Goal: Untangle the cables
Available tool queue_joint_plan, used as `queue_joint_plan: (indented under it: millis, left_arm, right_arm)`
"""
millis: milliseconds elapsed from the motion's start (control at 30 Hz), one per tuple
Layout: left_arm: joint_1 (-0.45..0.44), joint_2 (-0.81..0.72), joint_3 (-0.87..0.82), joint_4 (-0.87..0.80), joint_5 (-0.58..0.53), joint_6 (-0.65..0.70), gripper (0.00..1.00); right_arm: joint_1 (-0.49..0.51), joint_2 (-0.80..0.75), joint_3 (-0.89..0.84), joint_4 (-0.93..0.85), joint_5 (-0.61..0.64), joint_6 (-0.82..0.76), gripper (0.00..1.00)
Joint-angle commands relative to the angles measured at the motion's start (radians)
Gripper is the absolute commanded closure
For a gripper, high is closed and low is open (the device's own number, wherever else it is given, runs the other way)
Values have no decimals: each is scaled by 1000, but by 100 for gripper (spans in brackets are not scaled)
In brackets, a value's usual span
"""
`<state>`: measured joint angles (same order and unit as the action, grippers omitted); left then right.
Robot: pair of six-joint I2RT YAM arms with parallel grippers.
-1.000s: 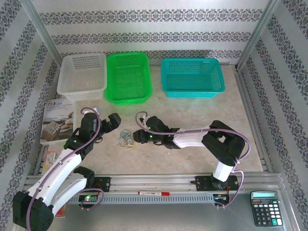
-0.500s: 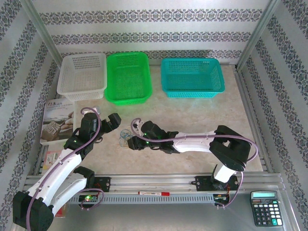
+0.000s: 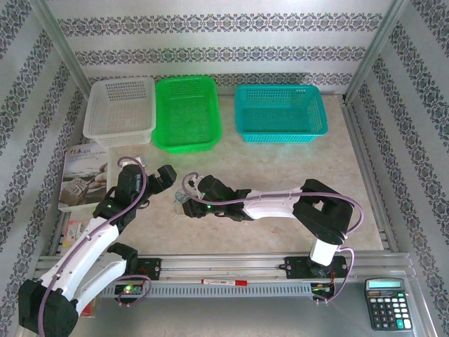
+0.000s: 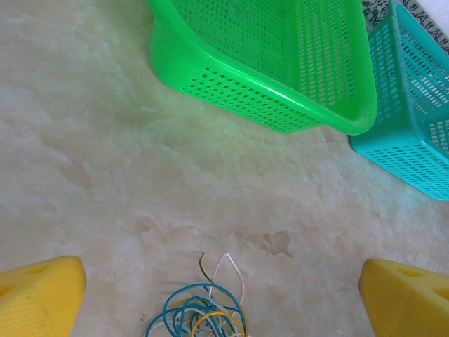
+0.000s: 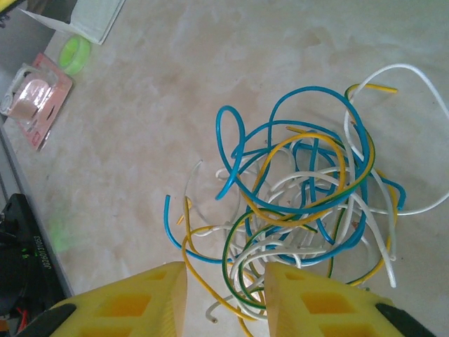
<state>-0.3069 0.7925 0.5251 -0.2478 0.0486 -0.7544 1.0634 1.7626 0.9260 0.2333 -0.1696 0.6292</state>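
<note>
Marbled beige tabletop sits between walls papered in patterned stripes. From above, three baskets stand in a row along the far edge: one white basket, one green basket and one teal basket. That view also takes in one booklet at the left, one calculator at the near right corner and one red pen on the front rail.

One knot of cables lies on the bare table between the two arms, well short of the baskets. The right wrist view shows its colours: blue, yellow, white and green strands looped through each other, too tangled to count singly. The right gripper hangs at the near edge of the knot. Its two yellow pads stand partly apart, and a few strands run through the gap unclamped. Beyond them that view picks out a green tape roll and a pink packet.

The left gripper has its pads spread wide and holds nothing. Its camera catches just the top loops of the knot at the bottom edge, with the green and teal baskets beyond
</note>
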Motion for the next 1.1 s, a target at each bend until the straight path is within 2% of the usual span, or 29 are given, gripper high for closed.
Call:
queue_joint_plan:
  millis: [0,133,233,333,367,633,800,1067]
  left_arm:
    - [-10,-16,-6,28,7,-14,0]
    - [-9,-18,-6,30,5,-14,0]
    - [-10,-20,-8,30,5,-13,0]
    - [-10,-24,-8,30,5,-13,0]
    - [-10,-23,-8,28,5,-13,0]
    - [-9,-26,4,22,6,2,0]
    - [-8,-21,10,37,24,20,0]
    - [-9,6,20,103,108,74,0]
  right_arm:
    - [9,23,32,-12,22,-15,68]
    - [9,29,34,-13,23,-13,73]
    - [7,29,34,-12,24,-13,80]
    - [4,18,30,-15,23,-14,97]
    - [1,10,29,-20,19,-16,100]
    - [-68,-187,15,-96,-6,-53,100]
    - [-166,-348,-5,-155,-22,-70,100]
    - [-323,-498,-75,-164,-102,-24,100]
